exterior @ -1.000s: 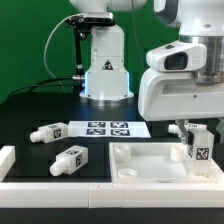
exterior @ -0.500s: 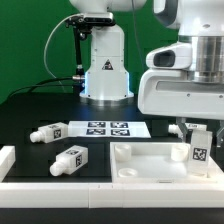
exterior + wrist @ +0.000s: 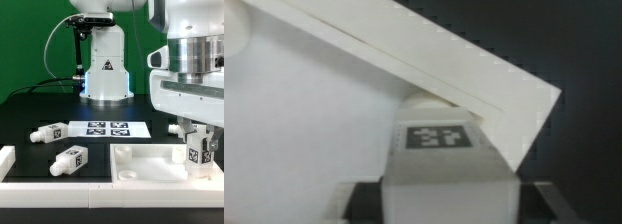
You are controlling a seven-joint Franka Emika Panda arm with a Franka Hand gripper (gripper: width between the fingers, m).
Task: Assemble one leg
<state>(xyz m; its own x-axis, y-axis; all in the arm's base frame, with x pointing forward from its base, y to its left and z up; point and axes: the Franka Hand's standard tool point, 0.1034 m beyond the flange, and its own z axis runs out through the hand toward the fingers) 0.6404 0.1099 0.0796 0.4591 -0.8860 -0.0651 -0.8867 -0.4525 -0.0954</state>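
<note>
The gripper (image 3: 198,132) pinches an upright leg (image 3: 199,152) at a corner of the white panel (image 3: 150,160). Its wrist has turned since before.

The arm's base (image 3: 105,72) stands at upper centre of the exterior view, at the back of the worktop (image 3: 30,105). Just in front of it the marker board (image 3: 105,128) lies flat. A first leg (image 3: 47,132) lies on its side at the board's left end. A second leg (image 3: 70,158) lies nearer the lower edge, slightly right of the first and apart from it. A raised border (image 3: 6,158) sits at lower left. The panel (image 3: 150,165) fills the lower right, in front of the board. At the right edge an upright leg (image 3: 198,150) sits between the jaws at the panel's right corner. The wrist view shows the upright leg (image 3: 441,150) beside the panel (image 3: 313,110) corner.
</note>
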